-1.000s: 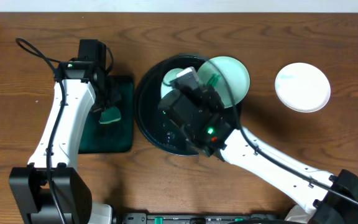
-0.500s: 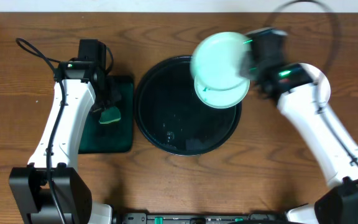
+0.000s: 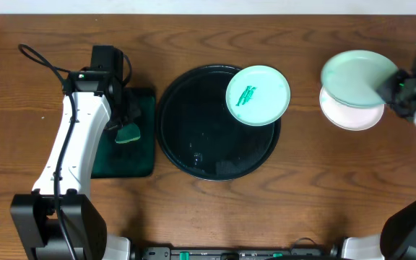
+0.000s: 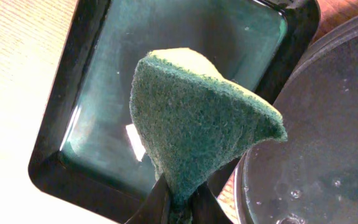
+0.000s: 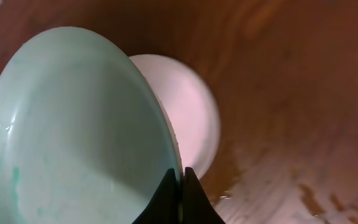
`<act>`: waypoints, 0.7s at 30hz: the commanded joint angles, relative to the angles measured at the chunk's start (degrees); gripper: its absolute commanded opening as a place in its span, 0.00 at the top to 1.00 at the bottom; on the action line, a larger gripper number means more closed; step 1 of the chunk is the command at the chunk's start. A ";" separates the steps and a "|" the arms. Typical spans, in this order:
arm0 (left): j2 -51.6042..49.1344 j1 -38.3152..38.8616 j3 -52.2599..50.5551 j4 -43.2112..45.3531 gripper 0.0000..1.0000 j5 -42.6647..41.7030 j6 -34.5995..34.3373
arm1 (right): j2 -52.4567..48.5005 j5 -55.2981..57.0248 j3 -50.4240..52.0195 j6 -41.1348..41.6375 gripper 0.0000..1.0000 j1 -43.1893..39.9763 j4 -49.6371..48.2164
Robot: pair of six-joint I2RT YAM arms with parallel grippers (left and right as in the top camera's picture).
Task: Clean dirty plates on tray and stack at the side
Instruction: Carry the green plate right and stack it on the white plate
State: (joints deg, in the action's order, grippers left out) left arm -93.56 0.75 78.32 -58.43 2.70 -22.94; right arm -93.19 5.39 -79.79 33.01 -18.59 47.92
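Observation:
A large round black tray (image 3: 193, 137) sits mid-table. A turquoise plate with a green smear (image 3: 258, 95) rests on its upper right rim. A white plate (image 3: 349, 115) lies on the table at the right, also in the right wrist view (image 5: 194, 115). My right gripper (image 3: 396, 87) is shut on the rim of a wiped turquoise plate (image 3: 356, 78), held tilted over the white plate; the wrist view shows it (image 5: 73, 130) pinched at the fingers (image 5: 180, 180). My left gripper (image 3: 126, 123) is shut on a green sponge (image 4: 197, 124) above the green tray.
A small rectangular dark green tray (image 3: 141, 155) lies left of the black tray, also in the left wrist view (image 4: 92, 93). Water drops lie on the black tray's floor (image 4: 328, 162). The table is brown wood.
My right arm has swung from over the black tray to the far right, carrying the wiped turquoise plate over the white plate. The left arm has not moved.

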 commanded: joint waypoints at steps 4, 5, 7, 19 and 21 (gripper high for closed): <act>-0.70 -0.20 -0.48 0.00 0.93 -0.15 -0.74 | -6.51 -1.60 2.03 -2.03 0.99 -3.10 -0.39; -0.70 -0.20 -0.48 0.00 0.93 -0.13 -0.74 | -7.76 -1.57 2.03 -2.36 0.99 -3.10 -0.59; -0.70 -0.20 -0.48 -0.02 0.92 -0.13 -0.74 | -10.08 -1.31 2.03 -2.45 0.99 -3.10 -1.29; -0.72 -0.20 -0.48 -0.04 0.93 -0.13 -0.72 | -19.78 -3.45 2.01 -3.69 0.84 -3.56 -8.07; -0.72 -0.20 -0.48 -0.04 0.93 -0.13 -0.72 | -19.87 -5.31 1.99 -5.97 0.62 -3.54 -8.81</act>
State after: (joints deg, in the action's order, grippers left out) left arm -93.56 0.75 78.32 -58.46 2.70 -22.94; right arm -112.49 2.76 -77.60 30.00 -21.65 39.79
